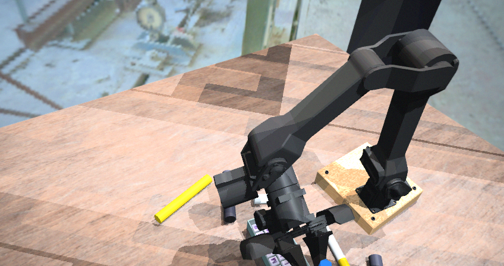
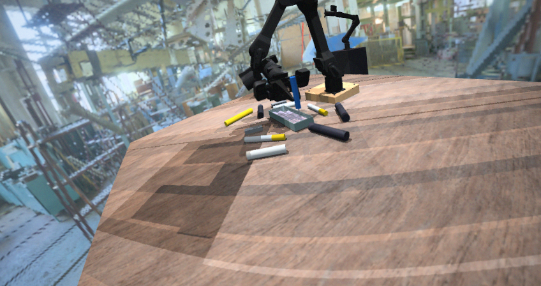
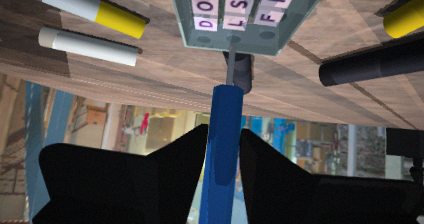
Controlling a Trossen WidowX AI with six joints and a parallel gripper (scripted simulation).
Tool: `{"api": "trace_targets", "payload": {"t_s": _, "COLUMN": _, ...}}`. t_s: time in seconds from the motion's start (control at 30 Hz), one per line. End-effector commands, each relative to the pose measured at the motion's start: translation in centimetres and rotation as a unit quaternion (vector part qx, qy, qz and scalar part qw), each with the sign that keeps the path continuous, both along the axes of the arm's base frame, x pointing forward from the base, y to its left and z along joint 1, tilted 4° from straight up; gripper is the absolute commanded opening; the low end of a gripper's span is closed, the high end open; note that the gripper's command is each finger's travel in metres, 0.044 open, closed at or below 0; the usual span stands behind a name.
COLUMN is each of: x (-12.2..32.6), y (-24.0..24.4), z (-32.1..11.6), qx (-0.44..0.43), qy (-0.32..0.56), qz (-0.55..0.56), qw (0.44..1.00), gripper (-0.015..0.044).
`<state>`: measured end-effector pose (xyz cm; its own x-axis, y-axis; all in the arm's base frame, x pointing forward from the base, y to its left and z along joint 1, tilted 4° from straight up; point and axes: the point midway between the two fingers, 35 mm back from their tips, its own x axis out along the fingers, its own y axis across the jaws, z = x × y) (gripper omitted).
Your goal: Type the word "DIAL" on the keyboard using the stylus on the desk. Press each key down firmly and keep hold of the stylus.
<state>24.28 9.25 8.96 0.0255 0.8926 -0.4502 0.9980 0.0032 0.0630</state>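
1. The blue stylus [image 1: 324, 262] [image 2: 295, 93] [image 3: 225, 134] stands nearly upright, leaning a little, at the far side of the keyboard as I see it from outside. Its slim grey tip points down; I can't tell whether that touches anything.
2. The gripper [image 1: 311, 257] [image 2: 294, 94] [image 3: 224, 133] has the stylus pinched between its two dark fingers, one on each side of the blue shaft. Some of the shaft extends past the fingertips towards the keyboard.
3. The keyboard [image 1: 250, 224] [image 2: 302, 124] [image 3: 235, 48] lies just below and nearer to me, a shallow grey-green tray of lettered keys. D, L and F show up close in the wrist view.
4. To the left on the desk [image 1: 88, 150] [image 2: 341, 207] [image 3: 170, 79] lies a yellow stick [image 1: 183, 198] [image 2: 238, 117]. On the near side are a grey, white and yellow stick [image 2: 265, 138] [image 3: 95, 9] and a white cylinder [image 2: 265, 152] [image 3: 87, 46].
5. A long dark cylinder [image 2: 328, 132] [image 3: 242, 76] lies by the keyboard's near right end. Farther right are a white-and-yellow stick [image 1: 336, 246] [image 2: 317, 109] [image 3: 405, 24] and another dark cylinder [image 1: 375, 259] [image 2: 342, 111] [image 3: 372, 64].
6. Beyond them, the black arm rises from a pale wooden base [image 1: 372, 226] [image 2: 311, 95] at the far right.
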Motion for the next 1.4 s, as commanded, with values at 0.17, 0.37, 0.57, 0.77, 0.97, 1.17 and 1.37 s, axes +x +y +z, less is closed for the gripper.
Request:
{"api": "trace_targets", "payload": {"t_s": 0.17, "x": 0.0, "y": 0.1, "z": -0.5, "qx": 0.003, "qy": 0.003, "qz": -0.001, "qw": 1.000, "gripper": 0.0081}}
{"api": "trace_targets", "payload": {"t_s": 0.37, "x": 0.1, "y": 0.1, "z": -0.9, "qx": 0.003, "qy": 0.003, "qz": -0.001, "qw": 1.000, "gripper": 0.0081}}
{"api": "trace_targets", "payload": {"t_s": 0.57, "x": 0.1, "y": 0.1, "z": -1.2, "qx": 0.003, "qy": 0.003, "qz": -0.001, "qw": 1.000, "gripper": 0.0081}}
{"api": "trace_targets", "payload": {"t_s": 0.77, "x": 0.1, "y": 0.1, "z": -1.5, "qx": 0.003, "qy": 0.003, "qz": -0.001, "qw": 1.000, "gripper": 0.0081}}
{"api": "trace_targets", "payload": {"t_s": 0.97, "x": 0.1, "y": 0.2, "z": -1.8, "qx": 0.003, "qy": 0.003, "qz": -0.001, "qw": 1.000, "gripper": 0.0081}}
{"api": "trace_targets", "payload": {"t_s": 1.17, "x": 0.1, "y": 0.2, "z": -1.9, "qx": 0.003, "qy": 0.003, "qz": -0.001, "qw": 1.000, "gripper": 0.0081}}
{"api": "trace_targets", "payload": {"t_s": 1.37, "x": 0.1, "y": 0.2, "z": -1.9, "qx": 0.003, "qy": 0.003, "qz": -0.001, "qw": 1.000, "gripper": 0.0081}}
